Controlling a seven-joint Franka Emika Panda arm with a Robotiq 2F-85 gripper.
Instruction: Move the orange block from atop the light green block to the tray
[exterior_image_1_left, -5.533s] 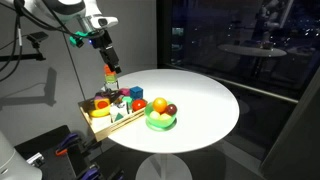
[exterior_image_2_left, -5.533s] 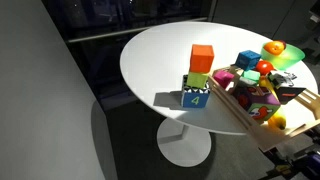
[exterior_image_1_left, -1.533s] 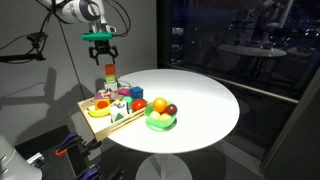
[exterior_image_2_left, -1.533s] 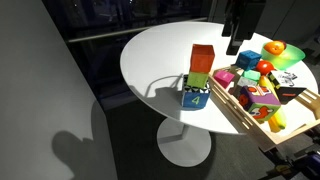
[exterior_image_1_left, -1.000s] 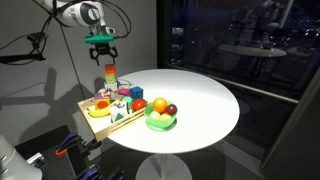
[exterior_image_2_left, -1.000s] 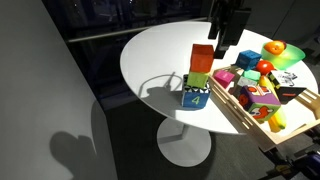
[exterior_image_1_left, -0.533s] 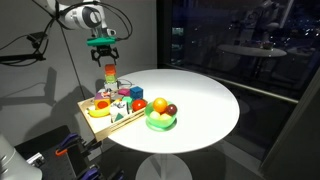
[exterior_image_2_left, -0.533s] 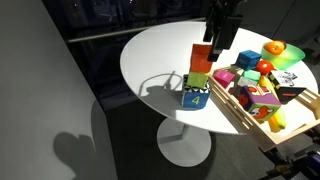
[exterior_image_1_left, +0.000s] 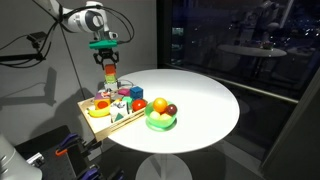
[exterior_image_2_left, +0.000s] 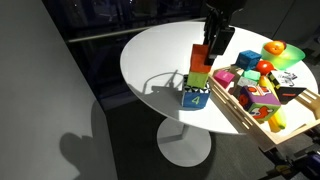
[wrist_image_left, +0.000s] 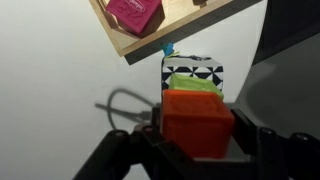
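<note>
The orange block (exterior_image_2_left: 202, 55) sits on top of the light green block (exterior_image_2_left: 197, 78), which in turn rests on a blue-and-white block marked with the numeral 4 (exterior_image_2_left: 195, 98); the three form an upright stack on the round white bench (exterior_image_2_left: 160, 60), just beside the long wall of the tray (exterior_image_2_left: 241, 114) and outside it. The end effector (exterior_image_2_left: 210, 47) comes down from above onto the top of the stack, with one finger on each side of the orange block. In the wrist view the orange block fills the lower centre and the dark fingers (wrist_image_left: 258, 146) flank it closely, with their tips in view and only the parts further back cut off by the lower edge of the picture. It cannot be determined whether the pads press on the block faces or stand slightly clear. In that view only a strip of the light green block shows behind the orange one, and the bottom block shows only a black-and-white triangle pattern. A corner of the wooden tray and part of a magenta block (wrist_image_left: 133, 10) inside it are cut off at the upper edge. In an exterior view the stack is small and only partly masked by the end effector (exterior_image_1_left: 107, 61), so the individual blocks can still be told apart. The tray holds a crowded pile of coloured toys, among them a magenta block, a red tomato and a banana. A bright green bowl (exterior_image_1_left: 160, 124) with round fruit stands on the bench near the tray.
</note>
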